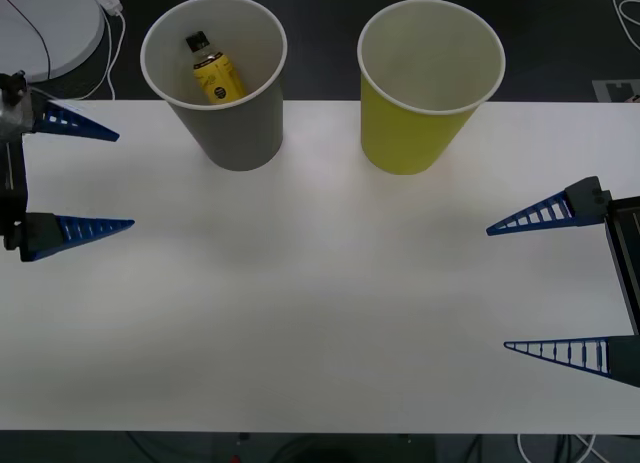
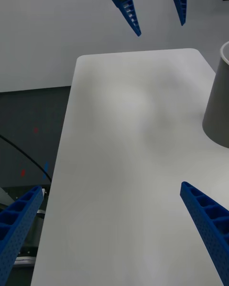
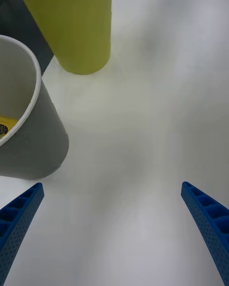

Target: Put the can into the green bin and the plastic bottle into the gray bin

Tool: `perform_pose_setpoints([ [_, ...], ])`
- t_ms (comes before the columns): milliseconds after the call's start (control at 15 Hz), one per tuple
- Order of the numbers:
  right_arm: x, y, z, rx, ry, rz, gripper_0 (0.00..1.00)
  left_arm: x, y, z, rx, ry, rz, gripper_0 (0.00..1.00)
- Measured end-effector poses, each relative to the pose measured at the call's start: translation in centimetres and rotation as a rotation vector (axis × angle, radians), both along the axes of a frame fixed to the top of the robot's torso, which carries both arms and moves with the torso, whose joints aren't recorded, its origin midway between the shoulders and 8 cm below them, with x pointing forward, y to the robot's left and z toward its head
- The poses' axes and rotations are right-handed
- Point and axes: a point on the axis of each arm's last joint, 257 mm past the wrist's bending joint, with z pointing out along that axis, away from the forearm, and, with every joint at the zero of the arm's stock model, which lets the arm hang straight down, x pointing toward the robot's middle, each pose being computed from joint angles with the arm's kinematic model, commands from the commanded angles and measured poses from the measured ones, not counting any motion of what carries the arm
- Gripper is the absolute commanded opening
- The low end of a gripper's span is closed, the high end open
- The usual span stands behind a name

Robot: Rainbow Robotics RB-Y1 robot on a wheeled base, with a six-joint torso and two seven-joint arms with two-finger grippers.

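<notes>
Left gripper [image 1: 125, 180] at the table's [image 1: 320, 313] left edge, ribbed blue fingers wide apart, holding nothing. Gray bin [image 1: 225, 83], tapered cup shape, white rim; plastic bottle [image 1: 215, 73] lies inside it, yellow, black cap, label print unreadable. Green bin [image 1: 425, 88] just beside. Right gripper [image 1: 497, 287] at right edge, fingers spread, well apart from both.

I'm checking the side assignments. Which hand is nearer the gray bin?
Left. The left hand sits open at the table's left edge, just beside the gray bin. The right hand is open at the far right edge, beyond the green bin.
</notes>
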Motion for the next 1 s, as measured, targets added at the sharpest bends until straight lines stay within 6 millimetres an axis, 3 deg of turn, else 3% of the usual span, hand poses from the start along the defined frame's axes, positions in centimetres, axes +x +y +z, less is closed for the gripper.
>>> perform_pose_setpoints([
  [333, 0.0, 0.0, 0.0, 0.000, 0.000, 0.000, 1.00, -2.5, 0.6, -2.4, 0.008, -0.011, -0.094, 1.00],
  [1000, 0.0, 0.0, 0.0, 0.000, 0.000, 0.000, 1.00, -7.4, 0.9, -4.3, -0.071, 0.010, -0.226, 1.00],
])
